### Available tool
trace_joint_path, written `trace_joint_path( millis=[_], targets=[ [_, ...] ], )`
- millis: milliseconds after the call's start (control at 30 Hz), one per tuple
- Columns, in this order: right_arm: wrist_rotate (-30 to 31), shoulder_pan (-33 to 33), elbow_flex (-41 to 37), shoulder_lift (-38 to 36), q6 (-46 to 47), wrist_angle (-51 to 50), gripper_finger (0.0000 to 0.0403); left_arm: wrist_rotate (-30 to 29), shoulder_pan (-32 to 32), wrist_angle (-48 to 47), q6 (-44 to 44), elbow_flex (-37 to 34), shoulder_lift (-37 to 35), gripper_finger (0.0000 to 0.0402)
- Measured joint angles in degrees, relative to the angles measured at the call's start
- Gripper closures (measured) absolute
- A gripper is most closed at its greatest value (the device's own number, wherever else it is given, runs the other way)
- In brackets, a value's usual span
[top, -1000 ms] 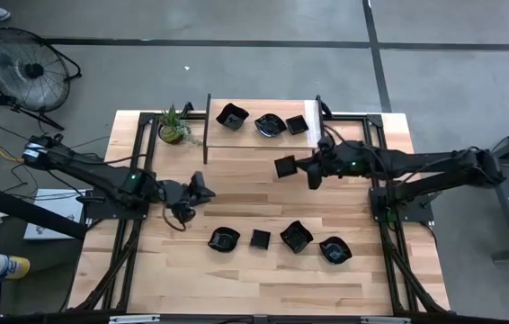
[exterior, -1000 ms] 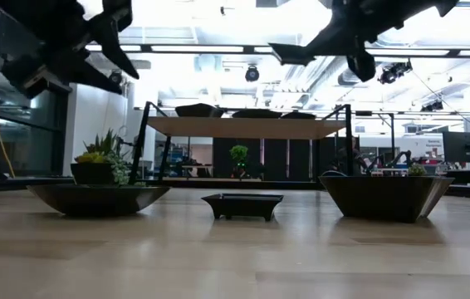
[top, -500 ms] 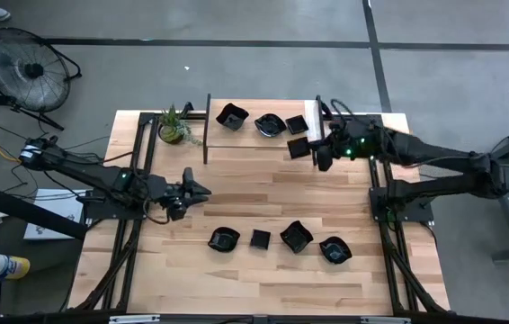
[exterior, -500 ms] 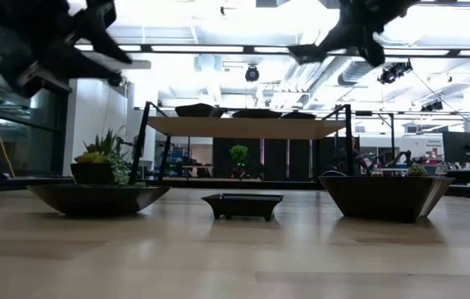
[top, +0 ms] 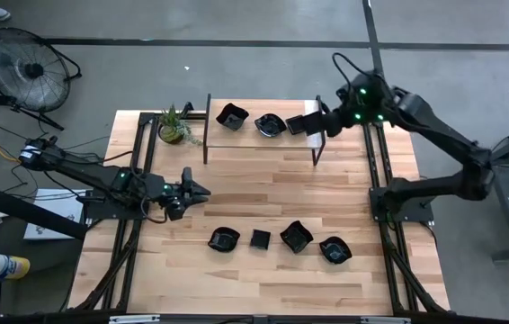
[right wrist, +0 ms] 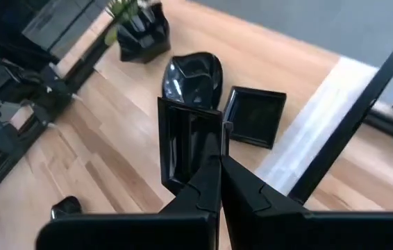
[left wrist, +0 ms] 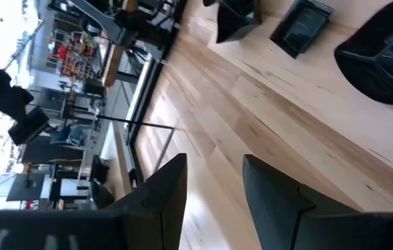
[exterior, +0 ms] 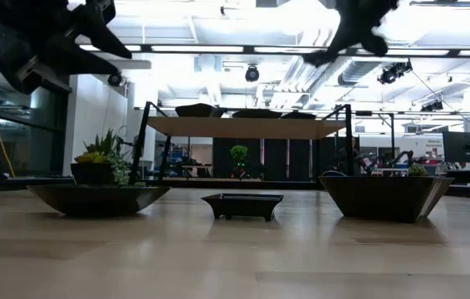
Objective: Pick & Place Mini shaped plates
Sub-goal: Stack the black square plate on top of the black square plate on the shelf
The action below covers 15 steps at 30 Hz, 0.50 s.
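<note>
Several mini shaped plates, small and glossy black, lie in a row near the table's front [top: 224, 239] [top: 296, 236] [top: 334, 249]. Three more sit on the raised wooden shelf [top: 259, 135] at the back: one at its left end [top: 232, 115], a leaf-shaped one [right wrist: 193, 75] and a square one [right wrist: 255, 117]. My right gripper [top: 319, 121] is high over the shelf's right end, shut on a square plate [right wrist: 186, 139]. My left gripper [top: 202, 191] hovers open above the table's left middle, with nothing between its fingers [left wrist: 176, 187]. My right gripper pinches the square plate's rim at one edge [right wrist: 214, 154] between its two shut fingers, slanting down from the table's right side. The plate is held tilted beyond the fingertips, lifted clear above the shelf.
A small potted plant [top: 175, 126] stands at the back left beside the shelf. The shelf has dark metal posts [top: 206, 130] [top: 317, 135] and a white strip at its right end [right wrist: 321, 125]. Bare wood lies between the shelf and the front row of plates.
My right gripper has risen and swung toward the table's far right corner, carrying the square plate from in front of the shelf to above its right end. My left gripper has tipped up toward level and stayed open.
</note>
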Motion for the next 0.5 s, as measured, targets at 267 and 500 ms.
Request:
trace_joint_path(
  millis=[267,500],
  targets=[
    [-13.8,-9.3,0.0,11.4,-3.3,1.2,0.0403,0.3,0.0,-0.6,-1.2,0.0,0.0,0.0266],
    [-20.5,-13.3,0.0,18.3,-4.7,5.9,0.0403,0.4,0.0,-1.4,-1.9,0.0,0.0,0.0266]
  ],
)
